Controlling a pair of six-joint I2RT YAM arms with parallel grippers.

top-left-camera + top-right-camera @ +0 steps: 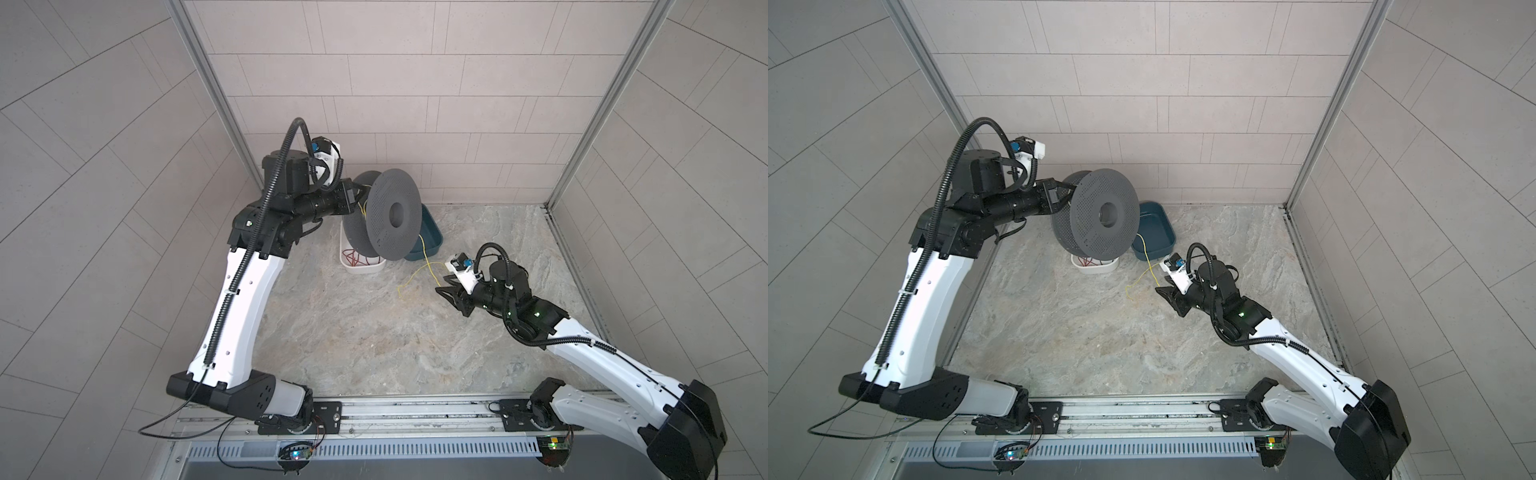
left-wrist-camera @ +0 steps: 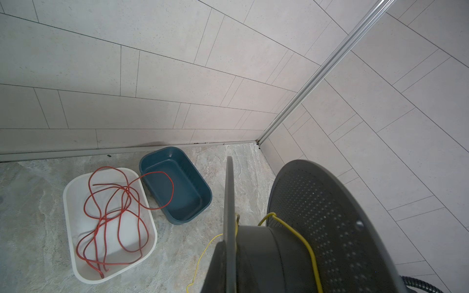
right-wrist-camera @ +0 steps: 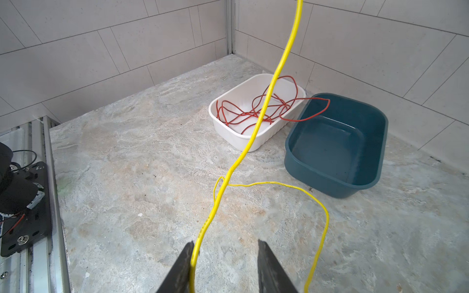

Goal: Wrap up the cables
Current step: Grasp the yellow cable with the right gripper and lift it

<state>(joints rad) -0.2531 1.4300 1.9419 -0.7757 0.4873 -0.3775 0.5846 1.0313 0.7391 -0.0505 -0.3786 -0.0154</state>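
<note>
1. The right gripper [image 3: 225,243] stands with jaws apart. The yellow wire [image 3: 206,223] lies against one finger [image 3: 186,258], not centred, so a closing pinch may catch only its edge and slip.
2. From there the wire climbs to the spool [image 1: 382,232], held aloft by the left gripper [image 1: 357,194] clamped on its rear flange. A hard tug could twist it in that rim grip.
3. The slack lies in an open curve on the table [image 3: 127,177] near the blue tub [image 3: 330,185].
</note>
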